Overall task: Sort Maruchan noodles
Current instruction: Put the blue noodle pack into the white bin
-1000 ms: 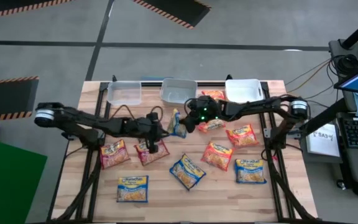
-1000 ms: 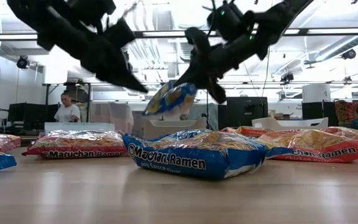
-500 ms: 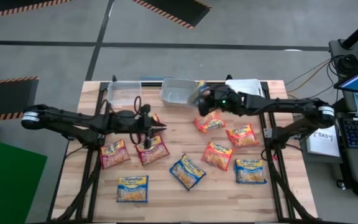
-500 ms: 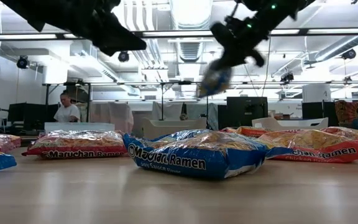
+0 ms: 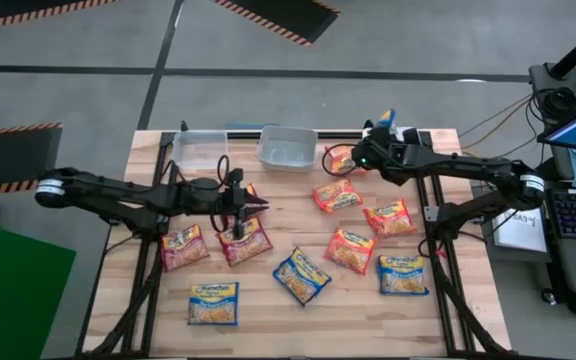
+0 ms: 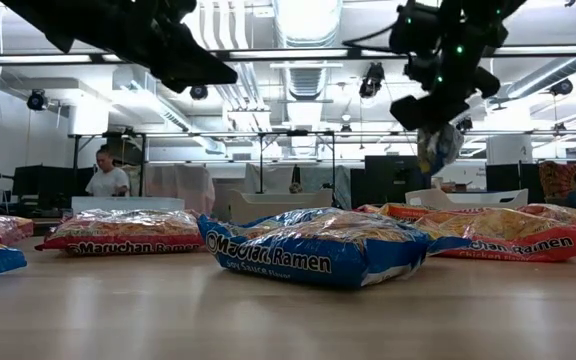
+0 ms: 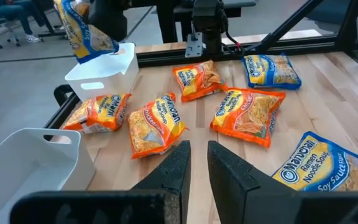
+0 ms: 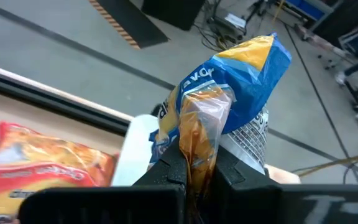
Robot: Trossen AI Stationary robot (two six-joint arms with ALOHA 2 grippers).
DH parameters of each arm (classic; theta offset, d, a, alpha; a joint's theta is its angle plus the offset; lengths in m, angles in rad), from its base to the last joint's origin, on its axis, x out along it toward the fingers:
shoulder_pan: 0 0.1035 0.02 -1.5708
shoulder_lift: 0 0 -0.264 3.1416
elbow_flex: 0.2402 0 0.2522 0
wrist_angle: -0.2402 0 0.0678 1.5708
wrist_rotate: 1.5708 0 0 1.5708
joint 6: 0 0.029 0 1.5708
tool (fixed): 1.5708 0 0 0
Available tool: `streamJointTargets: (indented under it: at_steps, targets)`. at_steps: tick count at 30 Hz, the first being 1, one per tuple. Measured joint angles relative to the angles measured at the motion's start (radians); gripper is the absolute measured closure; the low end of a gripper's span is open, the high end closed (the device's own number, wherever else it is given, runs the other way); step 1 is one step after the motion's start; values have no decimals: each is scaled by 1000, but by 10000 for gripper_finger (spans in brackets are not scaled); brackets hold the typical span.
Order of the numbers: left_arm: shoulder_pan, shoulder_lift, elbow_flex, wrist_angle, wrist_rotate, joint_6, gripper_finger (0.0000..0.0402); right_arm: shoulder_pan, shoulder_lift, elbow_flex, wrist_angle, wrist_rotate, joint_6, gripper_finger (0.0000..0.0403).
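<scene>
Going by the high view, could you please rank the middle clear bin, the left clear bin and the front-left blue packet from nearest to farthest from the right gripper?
From the right gripper, at the table's back right, holding a blue packet:
1. Middle clear bin, back edge.
2. Left clear bin, back left.
3. Front-left blue packet, front-left corner.

Glossy crinkly plastic noodle packets [image 5: 301,275], pale matt wooden tabletop [image 5: 268,305], translucent smooth plastic bins [image 5: 199,149].

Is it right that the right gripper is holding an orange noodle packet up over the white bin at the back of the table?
Not quite: the packet is blue with yellow, not orange. The right wrist view shows the right gripper shut on the blue noodle packet, and the high view places it up over the white bin at the back of the table.
</scene>
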Motion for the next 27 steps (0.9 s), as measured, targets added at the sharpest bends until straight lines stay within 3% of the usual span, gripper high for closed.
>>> streamJointTargets:
  at_steps: [10, 27]
  targets:
    - [0, 4, 0, 1, -1, 0, 364, -70, 1, -105, 107, 0, -69, 390]
    - [0, 4, -4, 0, -1, 0, 364, -72, 1, -177, 272, -23, -78, 390]
